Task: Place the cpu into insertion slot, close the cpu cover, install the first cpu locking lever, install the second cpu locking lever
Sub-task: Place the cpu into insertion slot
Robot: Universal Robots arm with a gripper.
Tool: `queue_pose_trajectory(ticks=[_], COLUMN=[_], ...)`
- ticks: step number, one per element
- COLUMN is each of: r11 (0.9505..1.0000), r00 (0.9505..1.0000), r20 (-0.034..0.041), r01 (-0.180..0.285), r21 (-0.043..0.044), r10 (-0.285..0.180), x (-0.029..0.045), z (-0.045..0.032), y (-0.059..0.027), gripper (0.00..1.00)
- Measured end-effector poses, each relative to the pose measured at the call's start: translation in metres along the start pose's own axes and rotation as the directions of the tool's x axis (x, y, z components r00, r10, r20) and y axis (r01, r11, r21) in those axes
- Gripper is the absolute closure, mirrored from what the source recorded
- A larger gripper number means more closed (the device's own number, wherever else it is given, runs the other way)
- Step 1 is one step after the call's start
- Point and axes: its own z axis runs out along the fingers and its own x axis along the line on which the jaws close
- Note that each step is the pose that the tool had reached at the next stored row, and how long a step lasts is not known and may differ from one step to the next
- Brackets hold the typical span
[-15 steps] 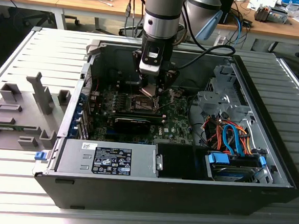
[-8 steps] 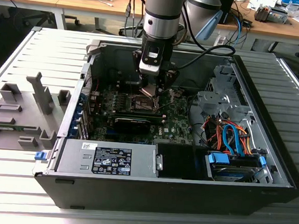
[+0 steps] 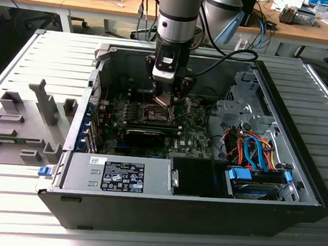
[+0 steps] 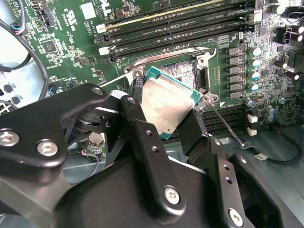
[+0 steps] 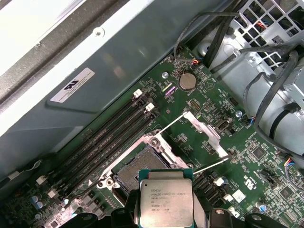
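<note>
Between the fingers [image 4: 129,111]: the cpu [image 4: 168,102] is pinched by two opposite edges, tilted, with its metal face showing.
Under the cpu: the insertion slot [image 5: 135,167] lies uncovered; the cpu is held at its edge and is not seated.
Beside the slot: the cpu cover [image 5: 205,133] is swung open, and a thin wire lever [image 5: 209,166] is unhooked.
Around: the green board [image 5: 266,156] with long memory slots [image 5: 109,137] is seen.
Outside: the computer case [image 3: 202,216] is laid open on the slatted counter [image 3: 34,52].

cpu [image 4: 168,105] in hand [image 4: 166,126] over insertion slot [image 4: 184,71], memory slots [image 4: 175,28] beside it
</note>
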Motion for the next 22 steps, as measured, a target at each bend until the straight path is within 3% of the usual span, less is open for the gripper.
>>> queue_pose_trajectory(ticks=[22], r11=[0.9996], r00=[0.9996], r20=[0.0026], r01=[-0.027], r21=[0.0039], r10=[0.027], x=[0.0], z=[0.0004], y=[0.0], gripper=[0.46])
